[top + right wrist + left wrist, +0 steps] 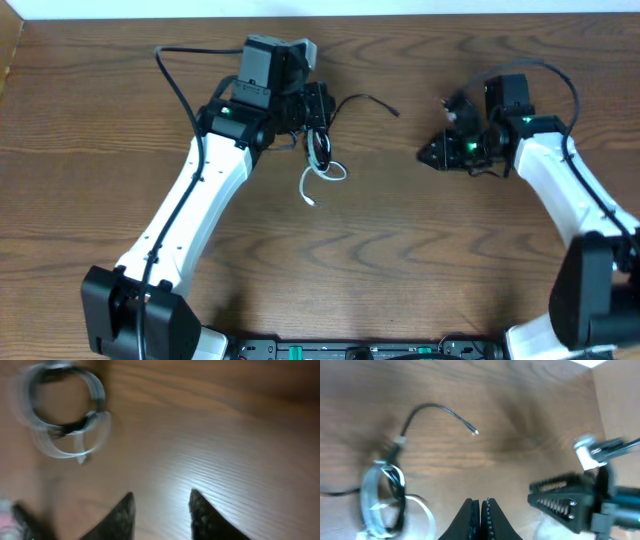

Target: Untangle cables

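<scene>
Open bench [430,260] is seen on all sides of the tangle; the far edge lies close behind the left arm. The white cable [369,500] is coiled with the black cable [434,405], whose free end is run out rightward. The coil is placed just beside the left end effector [481,510], which is pressed together on nothing. The right end effector [161,493] is spread, empty and apart from the coil.

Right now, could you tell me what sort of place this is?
Likely a robotics lab bench: a wooden table, a left arm and right arm over it, and tangled white and black cables.
</scene>
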`<state>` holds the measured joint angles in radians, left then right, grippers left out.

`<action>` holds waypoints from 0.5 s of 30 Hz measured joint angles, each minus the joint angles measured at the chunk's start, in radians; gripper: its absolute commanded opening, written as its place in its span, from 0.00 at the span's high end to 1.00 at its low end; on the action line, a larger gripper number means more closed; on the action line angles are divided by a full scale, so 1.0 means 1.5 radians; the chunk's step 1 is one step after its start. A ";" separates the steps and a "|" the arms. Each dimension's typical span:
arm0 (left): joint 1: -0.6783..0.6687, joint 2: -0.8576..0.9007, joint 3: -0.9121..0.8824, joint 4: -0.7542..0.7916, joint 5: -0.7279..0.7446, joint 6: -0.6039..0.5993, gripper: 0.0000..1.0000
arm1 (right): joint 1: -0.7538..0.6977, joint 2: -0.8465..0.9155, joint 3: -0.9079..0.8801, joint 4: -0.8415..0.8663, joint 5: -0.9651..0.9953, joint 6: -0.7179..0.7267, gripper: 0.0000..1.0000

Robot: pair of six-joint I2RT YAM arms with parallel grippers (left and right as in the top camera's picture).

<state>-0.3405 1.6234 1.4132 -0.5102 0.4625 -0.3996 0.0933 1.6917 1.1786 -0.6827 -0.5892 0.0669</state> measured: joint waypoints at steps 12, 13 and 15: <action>-0.013 0.017 0.000 -0.124 -0.134 0.027 0.69 | 0.001 -0.036 0.000 0.005 0.040 0.101 0.54; -0.010 0.025 0.000 -0.125 -0.152 0.034 0.68 | -0.001 -0.036 0.000 0.001 0.046 0.107 0.54; -0.003 0.042 0.000 -0.125 -0.177 0.043 0.66 | -0.003 -0.036 0.000 -0.004 0.058 0.112 0.53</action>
<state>-0.3447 1.6859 1.4132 -0.6983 0.1970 -0.3351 0.0891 1.6371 1.1790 -0.6891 -0.5022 0.2344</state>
